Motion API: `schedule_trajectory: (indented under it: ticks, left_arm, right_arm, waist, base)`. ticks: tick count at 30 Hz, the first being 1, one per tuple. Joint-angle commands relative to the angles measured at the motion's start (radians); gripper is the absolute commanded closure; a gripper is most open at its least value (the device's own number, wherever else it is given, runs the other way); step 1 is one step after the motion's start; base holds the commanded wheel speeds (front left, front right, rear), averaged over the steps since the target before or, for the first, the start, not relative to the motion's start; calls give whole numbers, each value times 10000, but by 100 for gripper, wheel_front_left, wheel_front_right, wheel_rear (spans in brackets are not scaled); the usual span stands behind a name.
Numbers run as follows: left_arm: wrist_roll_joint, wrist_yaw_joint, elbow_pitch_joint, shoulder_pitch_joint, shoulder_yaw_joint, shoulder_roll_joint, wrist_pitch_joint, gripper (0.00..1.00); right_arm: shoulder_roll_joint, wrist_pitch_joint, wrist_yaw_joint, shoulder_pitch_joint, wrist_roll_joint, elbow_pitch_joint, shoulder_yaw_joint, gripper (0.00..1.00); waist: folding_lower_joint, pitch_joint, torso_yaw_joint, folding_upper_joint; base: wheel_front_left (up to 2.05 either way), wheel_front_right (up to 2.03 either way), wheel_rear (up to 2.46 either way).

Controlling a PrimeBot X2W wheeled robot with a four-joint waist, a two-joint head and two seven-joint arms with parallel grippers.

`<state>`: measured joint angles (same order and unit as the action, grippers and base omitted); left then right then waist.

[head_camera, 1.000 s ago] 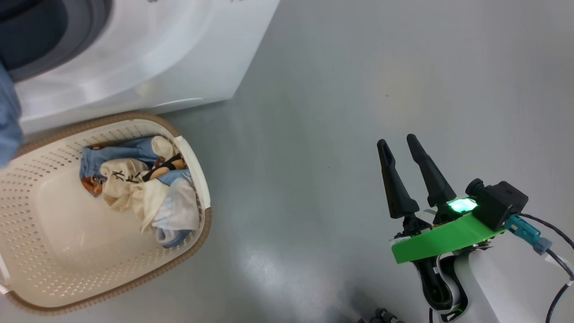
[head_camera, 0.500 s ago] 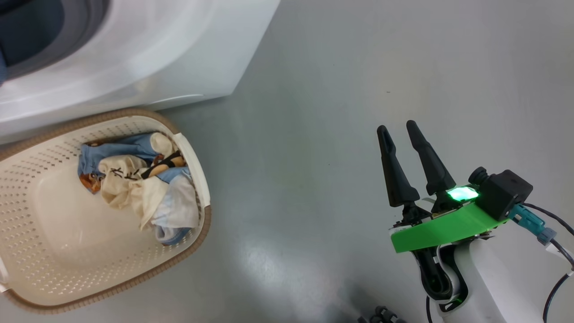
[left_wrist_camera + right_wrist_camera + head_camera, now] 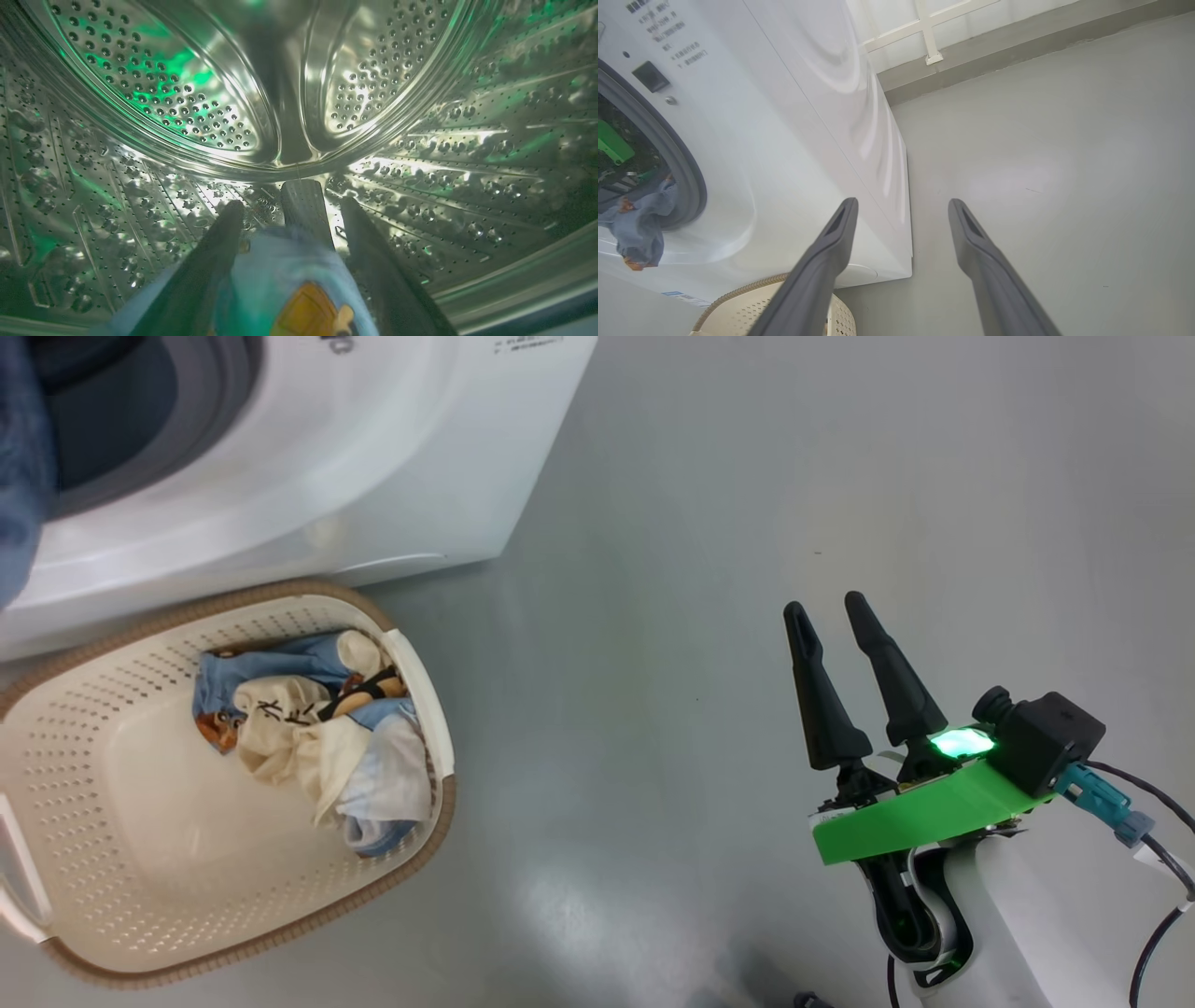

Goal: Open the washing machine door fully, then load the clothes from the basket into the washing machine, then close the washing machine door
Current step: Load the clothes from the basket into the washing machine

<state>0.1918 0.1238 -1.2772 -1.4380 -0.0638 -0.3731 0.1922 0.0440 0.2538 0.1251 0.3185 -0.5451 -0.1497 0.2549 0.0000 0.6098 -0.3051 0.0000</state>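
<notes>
My left gripper [image 3: 290,204] is deep inside the steel drum [image 3: 196,93] of the washing machine [image 3: 373,457], its fingers spread open. A light blue garment with an orange print [image 3: 280,270] lies loosely between their bases. In the right wrist view this garment [image 3: 637,228] hangs over the grey gasket [image 3: 686,177]. The other clothes [image 3: 317,737] lie bunched at the right end of the basket [image 3: 411,859], which stands on the floor before the machine. My right gripper [image 3: 824,604] hovers open and empty over bare floor, far right of the basket. The washing machine door is out of view.
The grey floor [image 3: 653,616] stretches wide to the right of the machine and basket. A wall with a white frame [image 3: 934,32] runs behind the machine. The left half of the basket's bottom [image 3: 159,821] is bare.
The head camera has shifted, so the machine and basket sit a little further right in the picture. The right gripper keeps its pose. Blue cloth shows higher at the left edge.
</notes>
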Motion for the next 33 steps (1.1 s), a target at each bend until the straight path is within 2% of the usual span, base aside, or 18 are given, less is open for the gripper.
schedule_trajectory:
  ticks: [1, 8, 18, 33]
  left_arm:
    - [102, 25, 155, 67, 17, -300, 127, 0]
    - [530, 46, 546, 602, 231, 7, 665, 0]
    - [386, -322, 4028, 2650, 1047, 338, 693, 0]
    - [-69, -149, 6259, 5951, 2441, 1265, 695, 0]
  right_arm:
    - [63, 80, 56, -215, 80, 164, 183, 0]
    - [62, 80, 56, -279, 246, 133, 79, 0]
    - [62, 80, 56, -303, 374, 102, -19, 0]
    - [128, 80, 56, -754, 700, -50, -399, 0]
  waist:
    - [0, -78, 47, 0]
    - [0, -333, 195, 0]
    - [0, -679, 345, 0]
    - [0, -1834, 681, 0]
  base:
    - [0, 0, 0]
    - [0, 0, 0]
    - [0, 0, 0]
    - [0, 0, 0]
